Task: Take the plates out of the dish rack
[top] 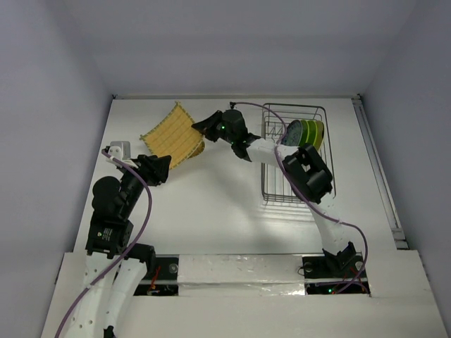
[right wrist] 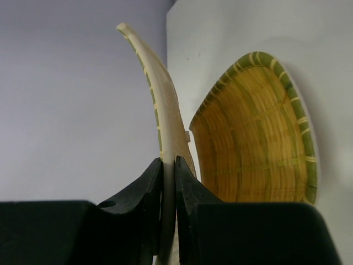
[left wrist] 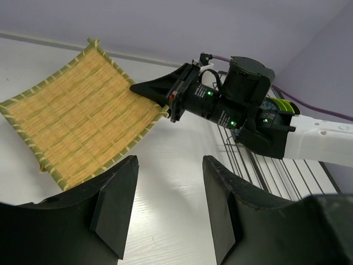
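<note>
From above: metal wire dish rack (top: 276, 184) on the right half of the table (top: 225, 211), the plates (top: 308, 132) standing on edge and packed together at its far end. Teal patterned face toward the left, lime green rims behind it. Too small here to count, perhaps three or four. Elbow of the right arm over the rack's middle, just nearer than the plates. The right gripper (top: 203, 127) well to the left of the rack, apart from the plates, at the right edge of a square woven mat (top: 169, 134). The left gripper (top: 159, 169) near the mat's near corner, not touching it.

Only in the left wrist view: its own fingers (left wrist: 116, 193) spread wide and empty above the white tabletop. Beyond them, the right gripper's dark jaws pinching the mat at its right edge. Further right, behind the right arm, a few rack wires and a sliver of green plate rim.

Only in the right wrist view: jaws clamped tight on the mat's thin edge, seen edge-on and bowing away in a curve. Just beside it, a round woven dish (right wrist: 259, 132) with a green and yellow rim, lying on the table. From above, no more than a curved yellow edge under the mat's corner.
</note>
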Robot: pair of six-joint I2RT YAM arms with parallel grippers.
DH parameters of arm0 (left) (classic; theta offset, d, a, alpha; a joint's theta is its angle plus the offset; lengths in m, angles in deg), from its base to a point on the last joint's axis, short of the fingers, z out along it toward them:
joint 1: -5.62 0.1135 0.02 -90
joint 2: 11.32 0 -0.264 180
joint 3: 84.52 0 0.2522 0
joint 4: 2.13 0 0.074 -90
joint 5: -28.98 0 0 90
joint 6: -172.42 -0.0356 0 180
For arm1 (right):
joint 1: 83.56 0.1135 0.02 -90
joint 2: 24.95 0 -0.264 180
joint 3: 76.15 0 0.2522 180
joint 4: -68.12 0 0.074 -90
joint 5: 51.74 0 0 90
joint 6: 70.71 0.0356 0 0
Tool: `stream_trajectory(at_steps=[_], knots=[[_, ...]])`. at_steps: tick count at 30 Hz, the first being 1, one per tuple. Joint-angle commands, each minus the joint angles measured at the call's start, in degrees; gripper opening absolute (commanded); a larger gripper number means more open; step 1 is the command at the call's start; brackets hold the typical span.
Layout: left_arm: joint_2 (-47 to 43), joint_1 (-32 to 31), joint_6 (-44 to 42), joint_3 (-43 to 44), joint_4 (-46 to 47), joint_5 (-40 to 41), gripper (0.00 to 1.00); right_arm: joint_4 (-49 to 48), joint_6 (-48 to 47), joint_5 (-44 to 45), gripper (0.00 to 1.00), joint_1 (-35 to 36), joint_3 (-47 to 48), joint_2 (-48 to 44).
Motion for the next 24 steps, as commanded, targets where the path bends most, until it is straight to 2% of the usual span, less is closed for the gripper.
stream_trajectory(at_steps=[1, 4, 5, 12, 16, 21, 24], knots=[[-0.22, 0.36, 0.34, 1.51, 2.75, -0.53, 0.47, -5.63, 3.36, 2.24, 0.00, 0.04, 0.95, -1.51], [-0.31, 0.36, 0.43, 1.51, 2.75, -0.62, 0.47, -5.10, 3.27, 2.59, 0.10, 0.04, 0.25, -1.25], [-0.31, 0.36, 0.43, 1.51, 2.75, -0.71, 0.47, -4.84, 3.27, 2.76, 0.17, 0.04, -0.28, -1.25], [-0.22, 0.36, 0.43, 1.42, 2.84, -0.71, 0.47, -3.87, 1.69, 1.71, 0.45, 0.57, -0.81, -0.46], [-0.40, 0.36, 0.43, 1.42, 2.75, -0.71, 0.47, -2.64, 0.81, 1.18, 0.55, 0.57, -0.99, 0.16], [-0.57, 0.36, 0.51, 1.42, 2.75, -0.62, 0.47, -0.19, -1.73, 3.11, 0.74, 0.57, -2.74, -1.42], [-0.75, 0.36, 0.43, 1.42, 2.75, -0.71, 0.47, 3.15, -5.25, 5.66, 0.82, 0.57, -3.18, -2.39]])
